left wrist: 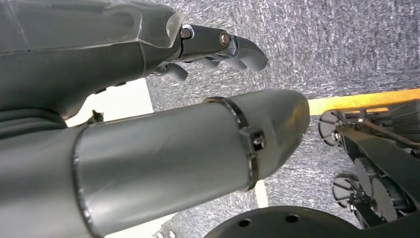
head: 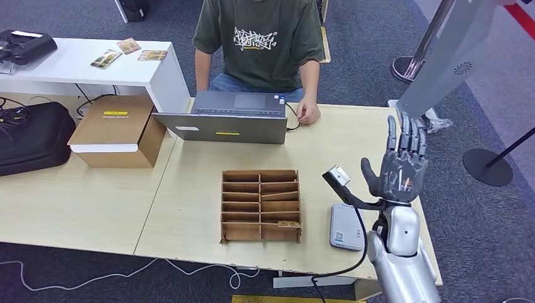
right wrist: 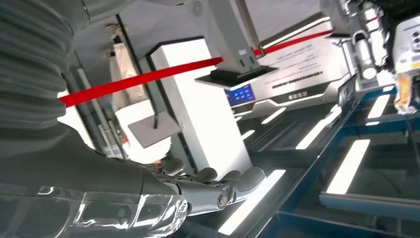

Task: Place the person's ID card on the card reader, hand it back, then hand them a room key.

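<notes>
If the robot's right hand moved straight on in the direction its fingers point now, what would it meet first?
Probably nothing. The dark right hand is raised with fingers pointing upward, above the pale wooden table; the right wrist view shows open space ahead, though depth is unclear.

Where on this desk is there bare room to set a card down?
Bare tabletop lies between the laptop and the wooden slotted organizer, and left of the organizer below the cardboard box. It is crowded near the card reader, where the right hand is raised with fingers apart.

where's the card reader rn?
Head view: the small grey flat card reader lies on the light wooden table near its front edge, just right of the brown cardboard slotted organizer, below and left of the raised right hand.
</notes>
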